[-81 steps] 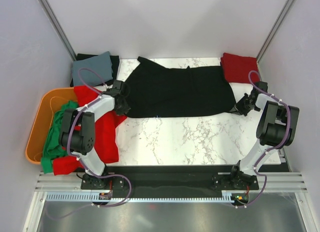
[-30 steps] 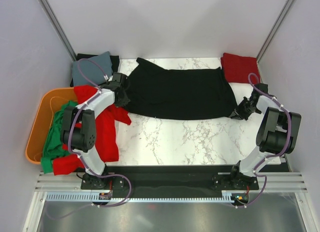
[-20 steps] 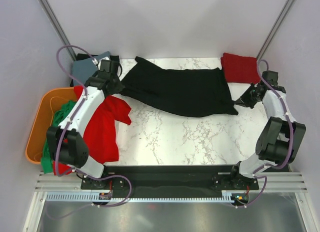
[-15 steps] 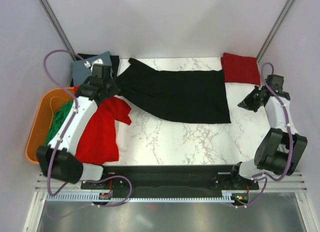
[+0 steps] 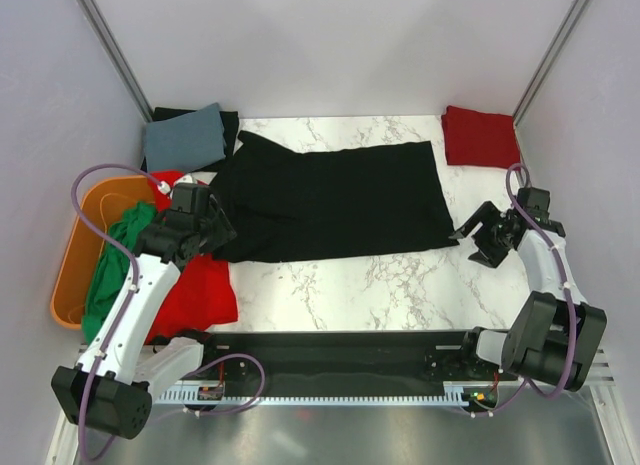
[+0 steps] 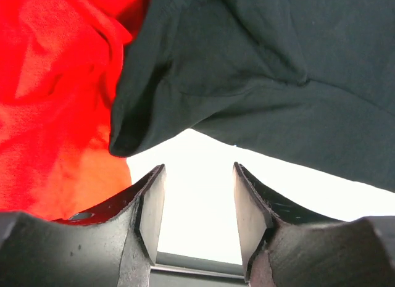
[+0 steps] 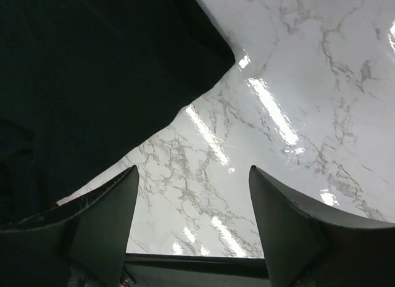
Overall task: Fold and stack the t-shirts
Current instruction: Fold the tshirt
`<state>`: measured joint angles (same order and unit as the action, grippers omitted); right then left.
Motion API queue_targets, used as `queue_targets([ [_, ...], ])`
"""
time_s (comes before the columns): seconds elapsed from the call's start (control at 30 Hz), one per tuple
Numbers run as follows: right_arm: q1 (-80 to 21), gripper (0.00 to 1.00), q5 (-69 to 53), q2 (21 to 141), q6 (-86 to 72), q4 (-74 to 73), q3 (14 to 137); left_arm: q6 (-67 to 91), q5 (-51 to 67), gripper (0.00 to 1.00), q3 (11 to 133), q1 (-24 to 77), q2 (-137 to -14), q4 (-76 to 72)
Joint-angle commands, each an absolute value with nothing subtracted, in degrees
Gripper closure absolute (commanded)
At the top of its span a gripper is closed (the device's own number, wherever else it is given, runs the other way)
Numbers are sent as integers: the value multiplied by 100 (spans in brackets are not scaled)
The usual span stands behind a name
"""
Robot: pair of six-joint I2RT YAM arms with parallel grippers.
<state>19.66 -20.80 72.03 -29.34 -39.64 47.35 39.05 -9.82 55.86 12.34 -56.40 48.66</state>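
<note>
A black t-shirt (image 5: 330, 200) lies spread flat across the middle of the marble table (image 5: 400, 285). My left gripper (image 5: 212, 235) is at its left sleeve, open and holding nothing. In the left wrist view the gripper (image 6: 196, 176) hovers just short of the black sleeve (image 6: 247, 71), with a red t-shirt (image 6: 55, 83) beside it. My right gripper (image 5: 478, 233) is open just off the shirt's near right corner. In the right wrist view that gripper (image 7: 192, 176) has only marble between its fingers, and the black corner (image 7: 92, 71) lies ahead to the left.
A folded red t-shirt (image 5: 480, 135) sits at the back right corner. A folded grey-blue t-shirt (image 5: 185, 137) rests on a black one (image 5: 228, 120) at the back left. An orange tub (image 5: 68, 255) at the left holds a green t-shirt (image 5: 115, 275); a loose red t-shirt (image 5: 200, 290) drapes beside it.
Both grippers carried the black t-shirt toward the back, then drew it forward, opened and let go. It now lies flat and both grippers are lifting just by its edges.
</note>
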Motion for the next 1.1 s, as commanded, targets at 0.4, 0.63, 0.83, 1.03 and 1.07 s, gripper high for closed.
queue_targets([
  [0.4,1345,36,-1916,9333,-3076,-2321,5176,3806,-818,46,5203,1204,-5634,4694],
  [0.63,1441,74,-1591,9677,-2909,-2303,5423,3683,-791,47,5203,1204,-5669,4606],
  [0.83,1485,100,-1443,9371,-2848,-2583,5248,3744,-651,47,5291,1204,-5643,4544],
  [1.03,2451,100,-889,8184,-2751,-3287,4676,3683,-492,47,5563,1204,-5581,4553],
  [1.07,2548,100,-783,8026,-2760,-3392,4693,3674,-466,47,5633,1204,-5616,4544],
])
